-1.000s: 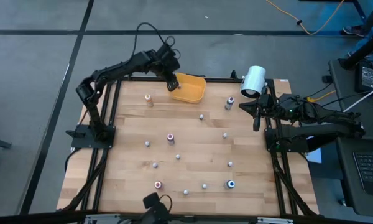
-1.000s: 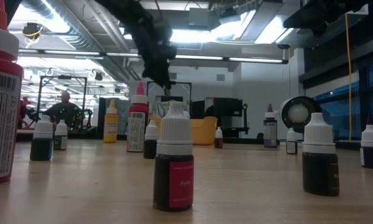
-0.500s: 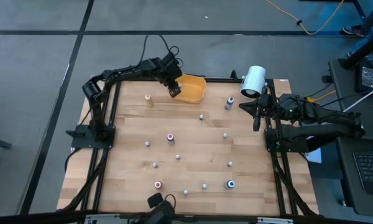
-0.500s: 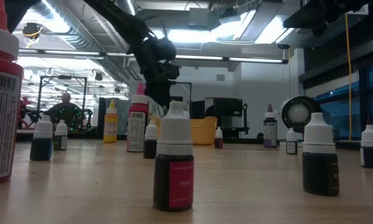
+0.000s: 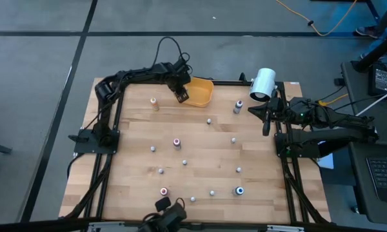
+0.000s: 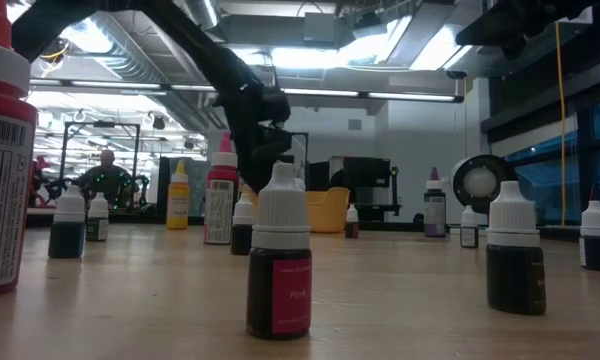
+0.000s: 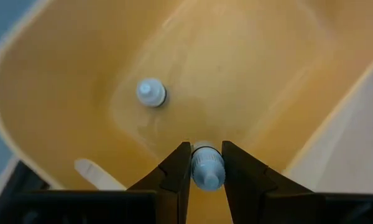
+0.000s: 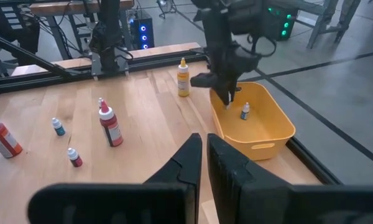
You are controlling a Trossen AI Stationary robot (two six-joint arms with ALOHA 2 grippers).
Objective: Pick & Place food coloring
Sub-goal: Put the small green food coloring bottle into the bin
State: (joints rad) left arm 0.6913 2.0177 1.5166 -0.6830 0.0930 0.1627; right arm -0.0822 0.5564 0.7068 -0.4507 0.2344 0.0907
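Observation:
My left gripper hangs over the orange bowl at the table's far edge, shut on a tiny food coloring bottle with a pale cap. One more small bottle stands upright on the bowl's floor. Several other tiny bottles stand scattered on the wooden table, among them a pink one and a blue-topped one. My right gripper waits shut at the table's right edge, touching nothing. My left gripper pinches the tiny bottle's pale ribbed cap between its two fingertips. The fingers slant steeply down from above into the bowl's opening. The bottle is lifted clear above the bowl's floor; its body is mostly hidden by the fingers.
A big white cylinder lies at the far right corner. A taller orange bottle and a grey one stand near the far edge. A large red bottle stands close to the low camera. The table's middle holds small bottles and a larger red one, well spaced.
My left gripper has gone down toward the orange bowl and tipped more steeply downward, keeping its hold on the tiny bottle. The arm has stretched lower along the far edge. My right arm has kept still.

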